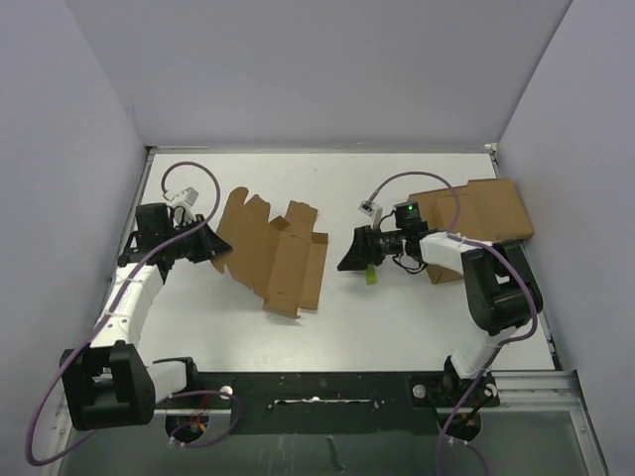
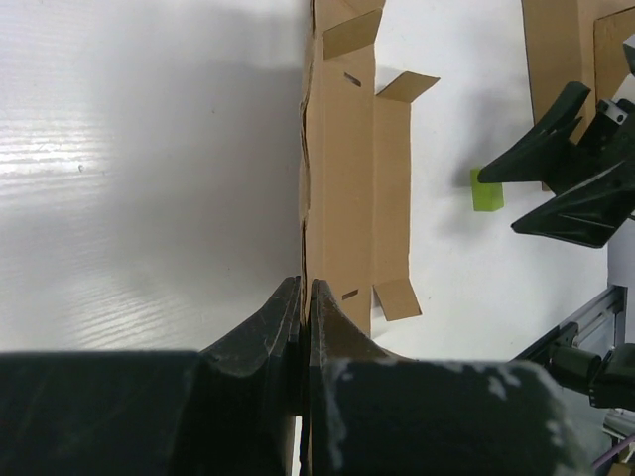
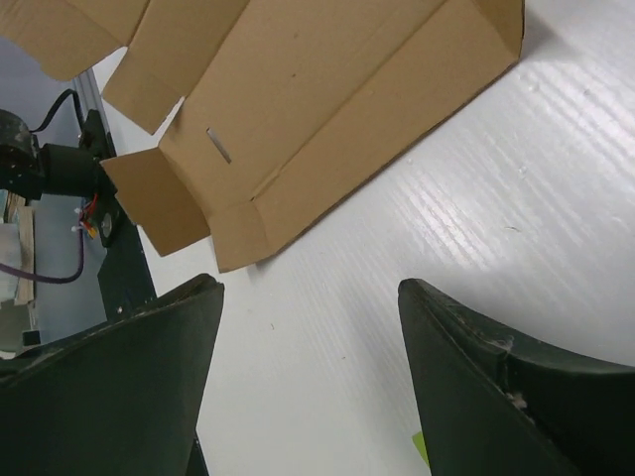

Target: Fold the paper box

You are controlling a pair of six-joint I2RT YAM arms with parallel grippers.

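Observation:
The paper box (image 1: 273,253) is a brown die-cut cardboard sheet with flaps and slits, lying partly raised on the white table left of centre. My left gripper (image 1: 220,253) is shut on the sheet's left edge. In the left wrist view the fingers (image 2: 283,312) pinch the thin edge of the paper box (image 2: 342,178), which stretches away from them. My right gripper (image 1: 345,260) stands open just right of the sheet, apart from it. In the right wrist view the paper box (image 3: 327,109) lies beyond the right gripper (image 3: 310,286), with only bare table between the jaws.
A small green block (image 1: 371,277) lies on the table under the right gripper. A larger flat brown cardboard slab (image 1: 486,208) lies at the back right, partly beneath the right arm. Grey walls enclose the table on three sides. A black rail (image 1: 327,392) runs along the near edge.

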